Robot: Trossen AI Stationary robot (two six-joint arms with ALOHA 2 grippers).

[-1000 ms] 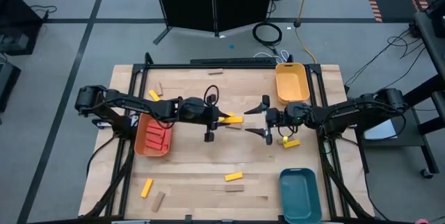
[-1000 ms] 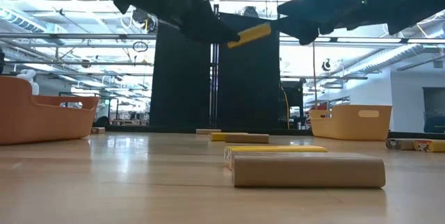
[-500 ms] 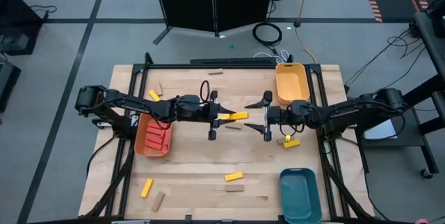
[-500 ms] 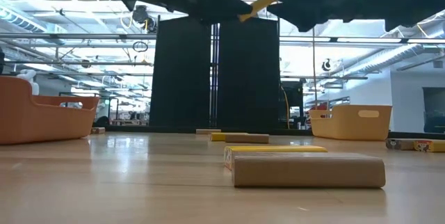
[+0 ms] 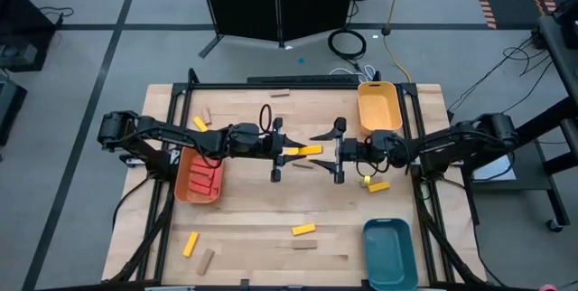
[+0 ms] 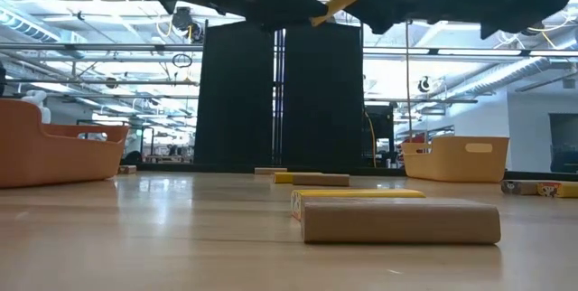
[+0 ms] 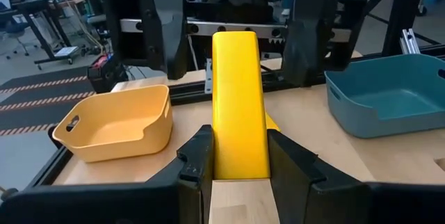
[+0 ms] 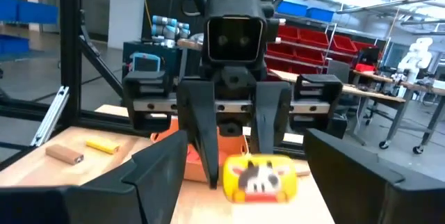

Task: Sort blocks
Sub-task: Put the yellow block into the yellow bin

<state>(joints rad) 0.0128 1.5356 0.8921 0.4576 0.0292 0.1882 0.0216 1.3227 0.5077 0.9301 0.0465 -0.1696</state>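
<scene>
My left gripper (image 5: 284, 152) hovers over the table's middle, shut on a yellow block (image 5: 308, 151). My right gripper (image 5: 330, 153) faces it from the table's right, open. Its two fingers stand on either side of the block's free end (image 7: 235, 43) without touching. In the right wrist view the block's end face (image 8: 259, 177) shows a printed picture. Loose yellow blocks (image 5: 303, 229) and tan blocks (image 5: 206, 261) lie flat on the table. Red blocks (image 5: 204, 179) lie in the orange tray (image 5: 182, 183). My left gripper pinches the yellow block's near end (image 7: 240, 163) between its two fingers (image 7: 197, 160). The fingers come level from the table's left and lie along the block. The block is lifted clear and sticks out forward toward my right gripper, slightly tilted in the low view (image 6: 339, 5).
A yellow tray (image 5: 379, 108) sits at the far right and a teal tray (image 5: 390, 253) at the near right. A tan block (image 5: 303, 165) lies under the grippers. A yellow block (image 5: 377, 185) lies below the right arm. More blocks lie near the far edge (image 5: 200, 124).
My left gripper has risen and moved a little toward the table's right, carrying the yellow block higher. My right gripper, still open, has moved toward the table's left until its fingers flank the block's free end.
</scene>
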